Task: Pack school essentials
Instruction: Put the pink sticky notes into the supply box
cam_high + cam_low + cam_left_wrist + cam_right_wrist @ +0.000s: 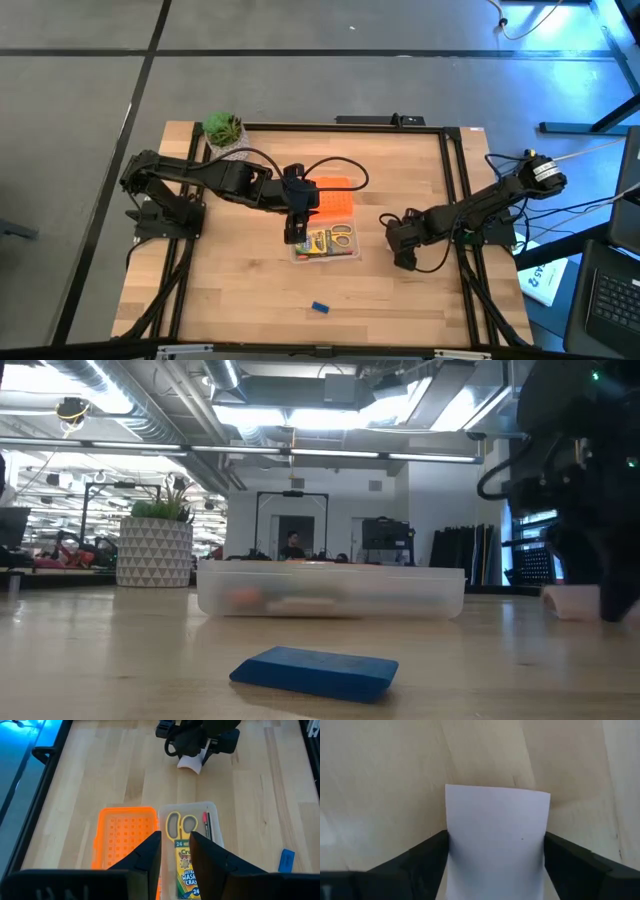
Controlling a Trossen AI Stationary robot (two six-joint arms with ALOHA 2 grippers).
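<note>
A clear box [325,243] lies mid-table and holds the yellow-green crayon box [186,870], the yellow-handled scissors [181,825] and thin pens [206,825]. Its orange lid [125,835] lies flat beside it. My left gripper [175,847] hovers over the box's left end with a narrow gap between its fingers, touching nothing that I can see. My right gripper [403,262] is low on the table to the right of the box, closing on the pale pink pad [497,835]. The tiny blue block [320,308] lies flat near the table's near edge. My right gripper is closing on the pink pad at two opposite edges, one finger [427,855] on each side. The fingers slant down from the table's right side. In the low view the pad [570,601] sits at table height below the gripper, and its free end [189,764] points toward the box.
A small potted plant [222,128] stands at the table's far left corner. Black frame rails [455,190] run along the table's sides. Bare wood lies between the box and my right gripper and around the blue block [315,670].
</note>
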